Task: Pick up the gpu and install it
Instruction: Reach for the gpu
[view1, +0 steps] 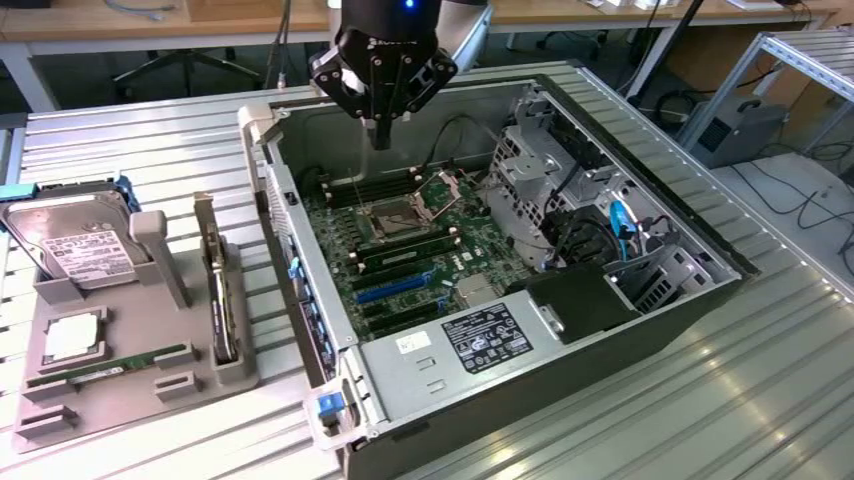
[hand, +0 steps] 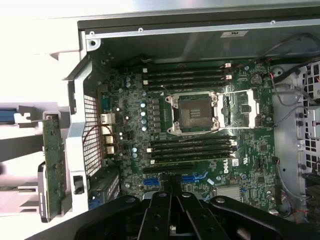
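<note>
Nearest the exterior camera: slatted metal tabletop (view1: 747, 400) carrying an open computer case (view1: 534, 430) laid on its side, power supply (view1: 487, 338) at the near end. On the exterior view's left of the case sits a gray parts holder (view1: 120, 410), with a RAM stick (view1: 114, 365) lying flat across its near part.

Next back: the gpu (view1: 223, 310) stands on edge in a slot along the holder's case-side edge. It is outside the case, just beside the case's left wall. Its long axis runs near-to-far, roughly parallel to that wall, and the silver end bracket is upright at the far end. In the wrist view the same card (hand: 52, 165) shows as a strip of green board beyond the case wall. It is seen almost edge-on, so I cannot say which face carries the cooler.

A hard drive (view1: 74, 250) stands at the holder's far end, further to the exterior view's left.

Inside the case: motherboard (view1: 461, 240), blue expansion slots (view1: 394, 290) bare with no card seated, and an open CPU socket (view1: 400, 212) behind them.

Above that: the gripper (view1: 380, 140) hangs over the middle of the motherboard, near the socket. Its fingers are pressed together and hold nothing. The wrist view shows them (hand: 172, 192) meeting over the motherboard.

Key relation: the gpu lies to the exterior view's left of the fingers and nearer the camera, well apart, with the case wall between them. Judgement: pick not yet made.
</note>
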